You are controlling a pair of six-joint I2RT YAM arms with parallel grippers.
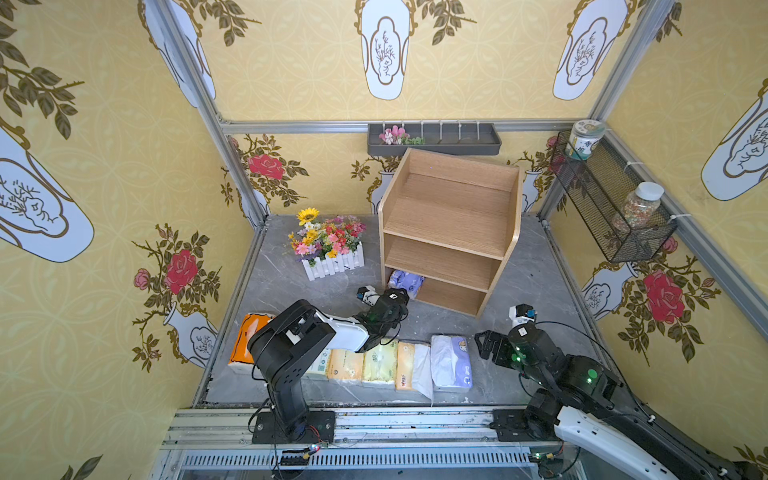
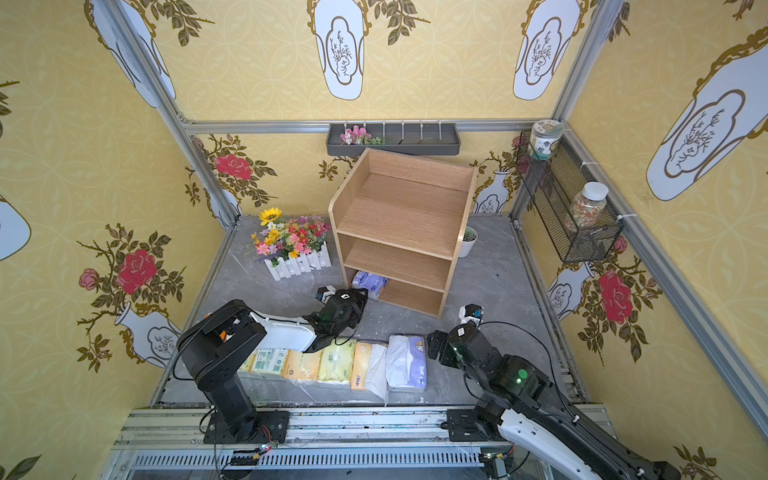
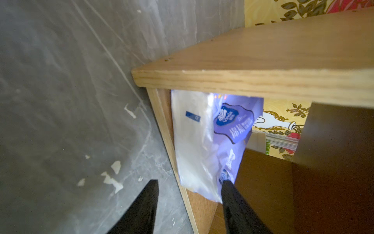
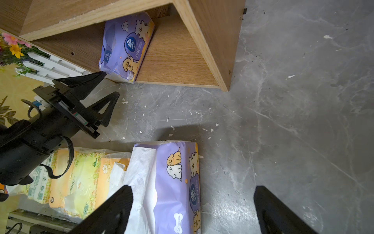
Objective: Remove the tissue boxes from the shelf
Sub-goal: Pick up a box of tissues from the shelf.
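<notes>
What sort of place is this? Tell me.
Probably a staged robot test cell dressed as a room: aluminium frame rails edge yellow floral wallpaper, and a black robot arm stands before a light-wood three-tier shelf.

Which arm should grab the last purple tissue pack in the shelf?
Probably the left arm: its jaws are open right at the purple pack low in the shelf. The right arm hangs farther away, by the floor packs.

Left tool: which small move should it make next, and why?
Probably slide the left tool sideways into the shelf opening. Its jaws are open, but one finger is over the floor outside the side panel, while the other is at the lavender pack; closing now would likely pinch the panel.
</notes>
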